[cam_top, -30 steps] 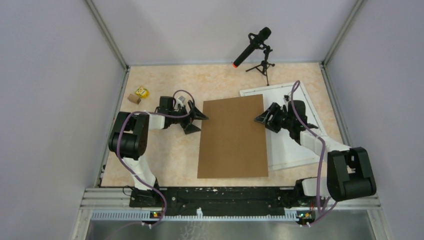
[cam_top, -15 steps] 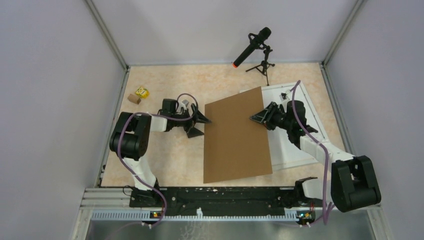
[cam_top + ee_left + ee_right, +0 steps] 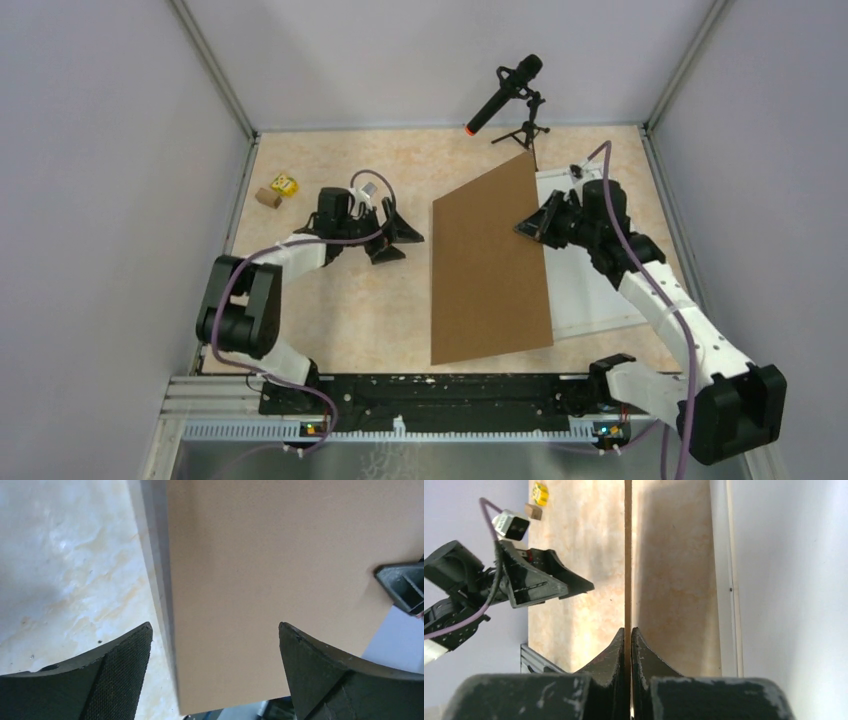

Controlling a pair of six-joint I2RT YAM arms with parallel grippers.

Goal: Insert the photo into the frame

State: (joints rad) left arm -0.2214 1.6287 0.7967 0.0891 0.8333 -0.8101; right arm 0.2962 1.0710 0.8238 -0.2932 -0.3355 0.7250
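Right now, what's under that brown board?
Beneath the raised right side of the board: shadowed tabletop and an edge of the white frame. Anything under its lowered left part is hidden.

Nothing readable in any of the views, honestly. The little yellow block [image 3: 284, 183] at the far left of the desk [image 3: 340, 320] seems to have some dark marking, but it's way too small to make out. The brown board [image 3: 490, 265] shows just a plain face.

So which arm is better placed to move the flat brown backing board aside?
Right: the right gripper is shut on the brown backing board's raised edge; the left gripper hangs open, clear of it.
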